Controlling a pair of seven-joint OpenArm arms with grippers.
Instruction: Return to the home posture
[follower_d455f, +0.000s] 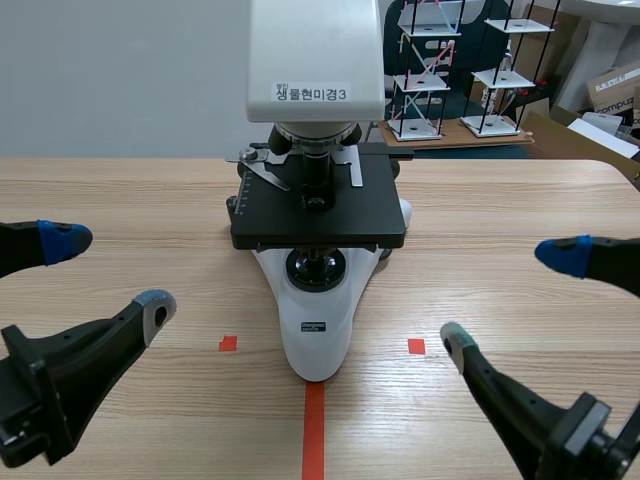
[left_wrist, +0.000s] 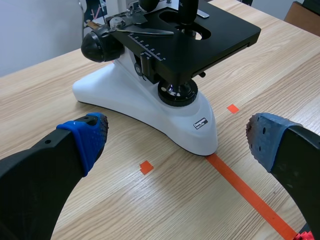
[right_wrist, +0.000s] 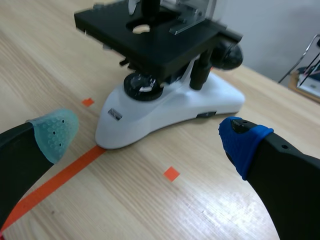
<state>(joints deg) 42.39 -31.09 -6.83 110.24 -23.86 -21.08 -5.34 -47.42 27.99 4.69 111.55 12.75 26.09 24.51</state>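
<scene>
The left gripper (follower_d455f: 110, 272) is released, its two black fingers spread wide with nothing between them, and it hangs low over the light wooden table (follower_d455f: 130, 190) at the robot's left side. The right gripper (follower_d455f: 510, 298) is also released and empty, low at the right side. Between the two, near each but touching neither, stands the white and black laboratory microscope (follower_d455f: 318, 330), with its narrow foot on the end of the orange-red tape line (follower_d455f: 313, 430).

The grippers look already close to a resting place, so I judge that little of the task remains. The danger is in the inner fingers: each one points toward the foot of the microscope. If an arm turns inward while it settles, a fingertip could push the foot off the line, or catch the black stage (follower_d455f: 320, 215) or the focus knob (left_wrist: 101, 47) at its side. Because the head is heavy and high, I think a hard push may tip it.
</scene>
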